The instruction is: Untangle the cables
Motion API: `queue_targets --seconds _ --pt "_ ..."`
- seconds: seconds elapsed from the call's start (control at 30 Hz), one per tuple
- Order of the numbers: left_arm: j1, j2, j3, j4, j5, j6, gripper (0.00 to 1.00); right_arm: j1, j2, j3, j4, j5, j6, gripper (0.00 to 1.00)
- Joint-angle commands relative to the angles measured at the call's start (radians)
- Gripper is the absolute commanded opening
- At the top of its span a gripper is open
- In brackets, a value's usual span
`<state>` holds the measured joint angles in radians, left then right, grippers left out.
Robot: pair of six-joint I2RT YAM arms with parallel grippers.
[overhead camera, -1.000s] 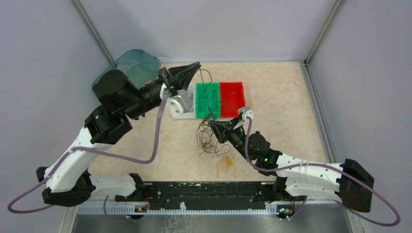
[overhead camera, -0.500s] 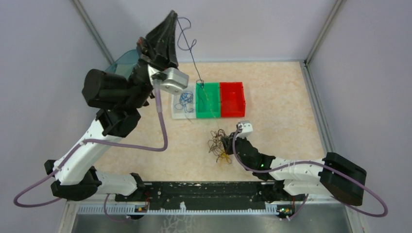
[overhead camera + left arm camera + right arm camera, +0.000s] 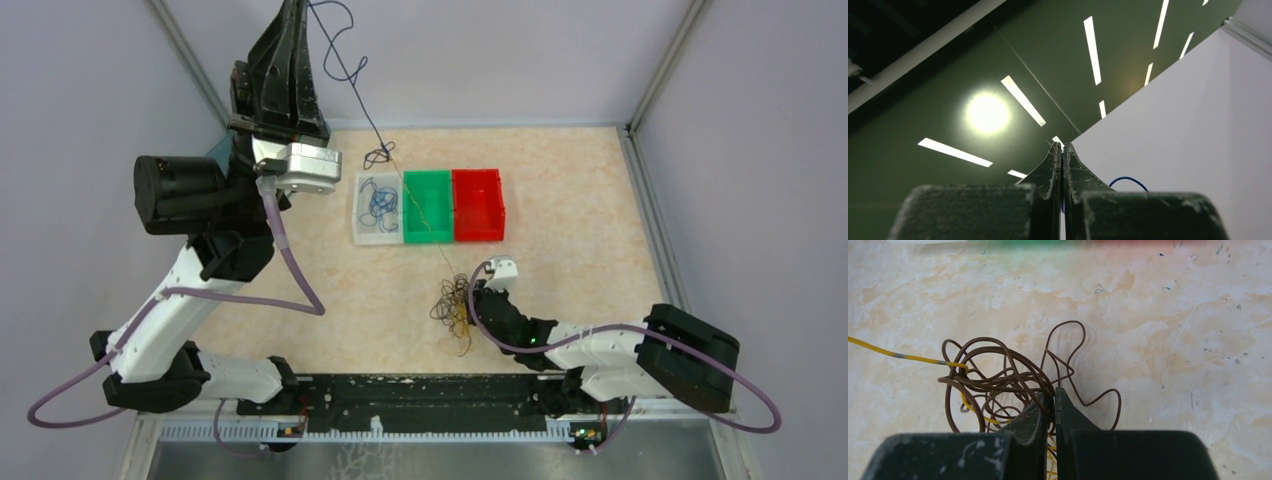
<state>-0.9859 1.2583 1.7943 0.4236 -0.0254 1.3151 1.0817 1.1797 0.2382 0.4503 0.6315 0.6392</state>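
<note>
Running down and nearward to the right from the raised left gripper (image 3: 296, 12), by which it is clenched at the far left, the blue cable (image 3: 1128, 177) is continued by a yellow strand (image 3: 870, 345) over the green bin (image 3: 440, 190) to the brown tangle (image 3: 998, 380), pinned near-centre on the table (image 3: 580, 200) in the clamped right gripper (image 3: 1054, 392).

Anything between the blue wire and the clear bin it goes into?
Nothing visible blocks the clear bin. But the blue wire seems hooked to a yellow wire running from the tangle.
</note>
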Motion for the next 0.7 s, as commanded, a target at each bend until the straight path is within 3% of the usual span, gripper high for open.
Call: queue_targets --seconds 0.0,0.2,0.37,0.47,0.5,0.53,0.57,0.67 --pt "0.0 0.05 0.144 0.179 0.041 0.067 0.0 -0.008 0.034 0.019 -0.07 0.056 0.049 0.0" --pt "0.0 0.152 0.412 0.17 0.117 0.152 0.0 -0.008 0.162 -0.021 -0.017 0.031 0.135 0.0" --pt "0.0 0.144 0.413 0.144 0.157 0.186 0.0 -0.008 0.173 -0.012 -0.032 0.034 0.138 0.0" --pt "0.0 0.071 0.322 -0.057 0.101 0.074 0.0 -0.008 0.109 0.029 -0.078 0.017 0.079 0.0" --pt "0.0 0.031 0.256 -0.098 0.092 0.027 0.0 -0.008 0.073 0.053 -0.098 0.002 0.05 0.13" --pt "0.0 -0.013 0.17 -0.128 0.098 -0.003 0.0 -0.008 0.038 0.086 -0.105 -0.021 0.011 0.42" --pt "0.0 -0.053 0.085 -0.166 0.112 -0.021 0.0 -0.008 -0.003 0.117 -0.115 -0.045 -0.025 0.56" --pt "-0.001 -0.16 -0.15 -0.219 0.164 -0.055 0.0 -0.008 -0.125 0.218 -0.163 -0.131 -0.119 0.76"
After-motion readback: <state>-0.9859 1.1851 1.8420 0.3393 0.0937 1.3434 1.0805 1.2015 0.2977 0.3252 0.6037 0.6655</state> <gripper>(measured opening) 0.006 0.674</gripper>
